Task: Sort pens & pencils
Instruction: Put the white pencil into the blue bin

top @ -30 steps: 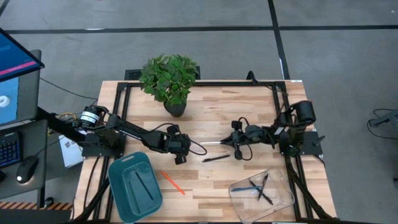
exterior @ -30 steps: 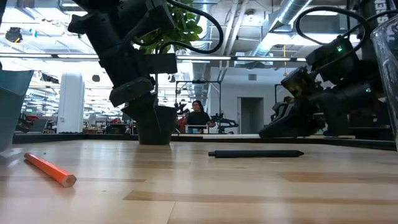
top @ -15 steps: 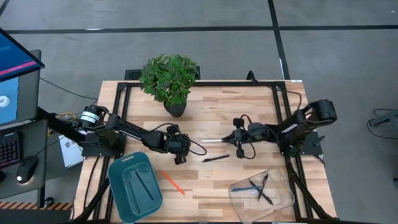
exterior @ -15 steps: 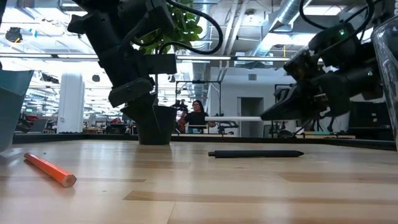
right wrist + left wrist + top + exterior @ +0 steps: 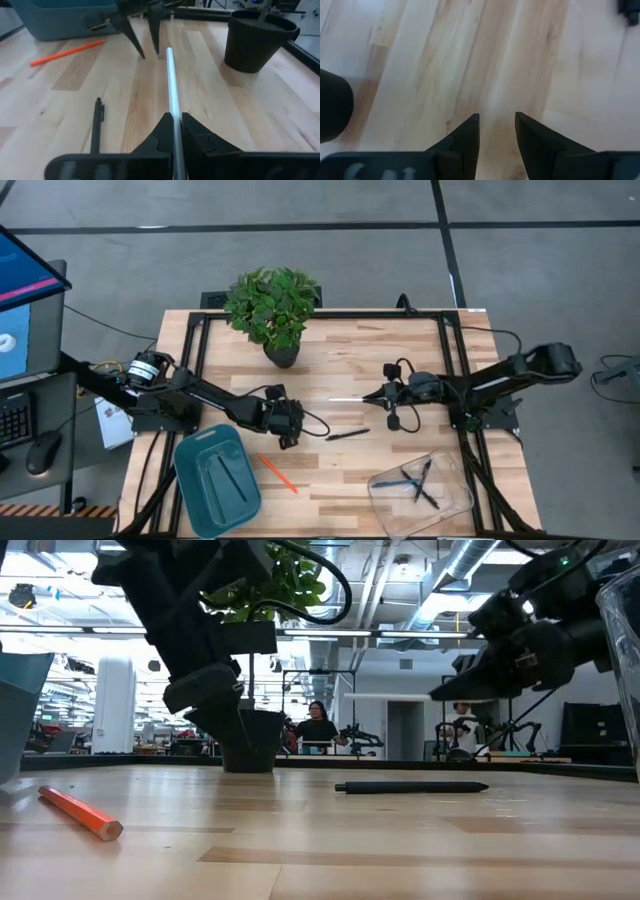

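Right gripper [image 5: 372, 396], frame centre, has its jaws clamped on the whitish pen [image 5: 345, 398], which juts leftward. Left gripper [image 5: 497, 131] jaws parted, apparently empty.

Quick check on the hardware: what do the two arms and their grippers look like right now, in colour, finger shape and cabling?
Both arms are dark, near black, with slim jointed links. The left gripper and right gripper each end in two black, tapering, pointed fingers. Loose black cables loop beside each wrist. The left arm's base joint carries a silver and black cylindrical motor with an orange mark. Pale lettering shows on the left wrist, unreadable.
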